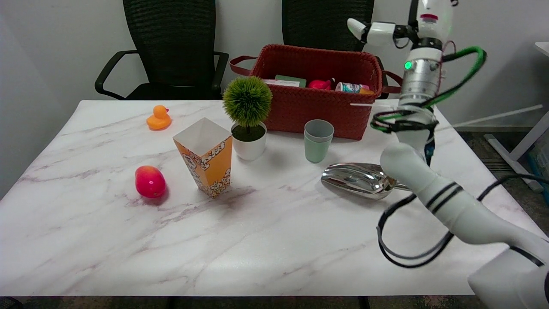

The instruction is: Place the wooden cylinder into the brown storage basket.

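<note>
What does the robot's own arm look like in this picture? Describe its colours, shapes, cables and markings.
The right arm is made of rounded white segments with thin black bands around it. Further up sits a silver metal joint with a small green light. A green cable and black cables loop loosely beside it. Only a white and black part shows at the top; the hand cannot be made out.

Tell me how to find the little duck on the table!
Start at the big reddish-brown woven storage basket at the back of the white marbled table. Look far left along the back edge, past the round green potted plant in its white pot. The small orange rubber duck sits alone there: nothing else has a head and beak, and the red-and-yellow fruit-shaped toy nearer the front is smooth and egg-shaped.
</note>
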`<state>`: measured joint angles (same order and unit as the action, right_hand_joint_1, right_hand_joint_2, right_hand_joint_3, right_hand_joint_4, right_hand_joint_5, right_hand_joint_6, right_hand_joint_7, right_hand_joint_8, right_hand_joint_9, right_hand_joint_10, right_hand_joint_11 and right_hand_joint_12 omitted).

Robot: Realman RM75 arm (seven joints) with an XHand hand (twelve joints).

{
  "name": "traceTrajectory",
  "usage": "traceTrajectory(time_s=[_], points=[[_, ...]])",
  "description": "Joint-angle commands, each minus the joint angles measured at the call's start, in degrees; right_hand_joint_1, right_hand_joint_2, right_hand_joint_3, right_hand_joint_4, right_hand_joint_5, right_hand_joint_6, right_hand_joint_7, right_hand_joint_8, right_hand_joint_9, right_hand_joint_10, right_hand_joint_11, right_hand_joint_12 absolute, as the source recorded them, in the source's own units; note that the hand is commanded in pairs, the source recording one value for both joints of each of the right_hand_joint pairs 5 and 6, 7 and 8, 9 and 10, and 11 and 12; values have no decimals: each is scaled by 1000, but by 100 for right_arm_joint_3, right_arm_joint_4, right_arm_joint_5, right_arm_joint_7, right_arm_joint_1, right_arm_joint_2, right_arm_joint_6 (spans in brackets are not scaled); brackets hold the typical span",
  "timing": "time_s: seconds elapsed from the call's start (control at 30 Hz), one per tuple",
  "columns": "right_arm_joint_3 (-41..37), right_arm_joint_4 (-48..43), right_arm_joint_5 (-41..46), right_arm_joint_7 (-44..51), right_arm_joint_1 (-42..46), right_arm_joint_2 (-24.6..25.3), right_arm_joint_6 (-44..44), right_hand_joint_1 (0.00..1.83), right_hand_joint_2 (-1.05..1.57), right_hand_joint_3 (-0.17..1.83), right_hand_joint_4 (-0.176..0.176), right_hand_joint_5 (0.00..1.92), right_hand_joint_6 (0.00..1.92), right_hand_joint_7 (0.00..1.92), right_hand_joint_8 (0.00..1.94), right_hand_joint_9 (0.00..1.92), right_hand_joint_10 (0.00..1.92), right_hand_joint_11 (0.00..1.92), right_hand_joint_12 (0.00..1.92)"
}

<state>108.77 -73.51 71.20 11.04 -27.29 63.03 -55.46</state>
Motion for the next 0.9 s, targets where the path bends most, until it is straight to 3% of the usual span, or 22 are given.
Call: traceTrajectory(time_s=[0.03, 0.47, 0.9], points=[[-89, -2424, -537, 975, 2535, -156, -1923, 1024, 189, 525, 0, 99, 99, 312, 312, 358, 358, 438, 438], [1476, -2324, -733, 1524, 2781, -138, -3727, 1052, 164, 593, 0, 95, 95, 281, 281, 336, 336, 421, 421], [2001, -2192, -954, 1608, 2844, -3, -4180, 1064, 178, 632, 0, 94, 94, 282, 282, 338, 338, 420, 420]])
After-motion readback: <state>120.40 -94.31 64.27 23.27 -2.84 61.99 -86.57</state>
